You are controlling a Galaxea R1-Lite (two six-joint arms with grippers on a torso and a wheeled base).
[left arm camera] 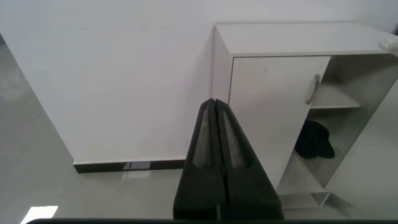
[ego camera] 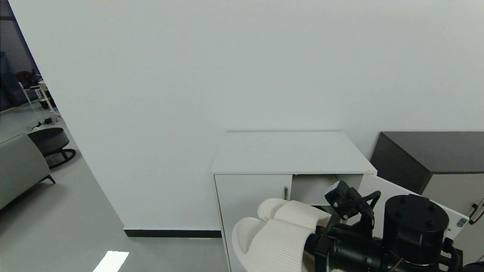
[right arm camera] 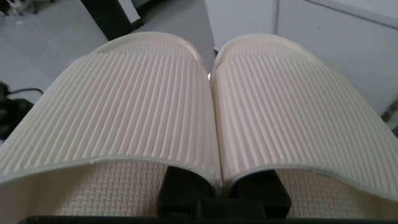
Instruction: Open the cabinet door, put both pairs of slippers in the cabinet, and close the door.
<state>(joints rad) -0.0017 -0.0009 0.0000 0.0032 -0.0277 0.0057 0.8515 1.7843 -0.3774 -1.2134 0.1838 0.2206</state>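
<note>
- My right gripper (right arm camera: pixel 221 193) clamps the cream slippers (ego camera: pixel 272 230) side by side before the white cabinet (ego camera: pixel 287 153), whose right door stands open.
- My left gripper (left arm camera: pixel 216 143) hangs clenched and empty over the grey floor (ego camera: pixel 75 219).
- Black slippers (left arm camera: pixel 314 140) sit inside the cabinet, against the white wall (ego camera: pixel 227 75).

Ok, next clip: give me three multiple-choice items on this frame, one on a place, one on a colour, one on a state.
1. Where does the dark item lie relative to the cabinet?
A on top of it
B inside it, below a shelf
C beside it on the floor

2. What colour are the slippers in the right gripper?
A black
B red
C white

3. How do the cabinet doors stand?
A both shut
B one open, one shut
C both open

Answers:
1 B: the left wrist view shows it in the open compartment under the shelf.
2 C: both ribbed slippers are white.
3 B: the right door is swung out, while the left door is flush.
</note>
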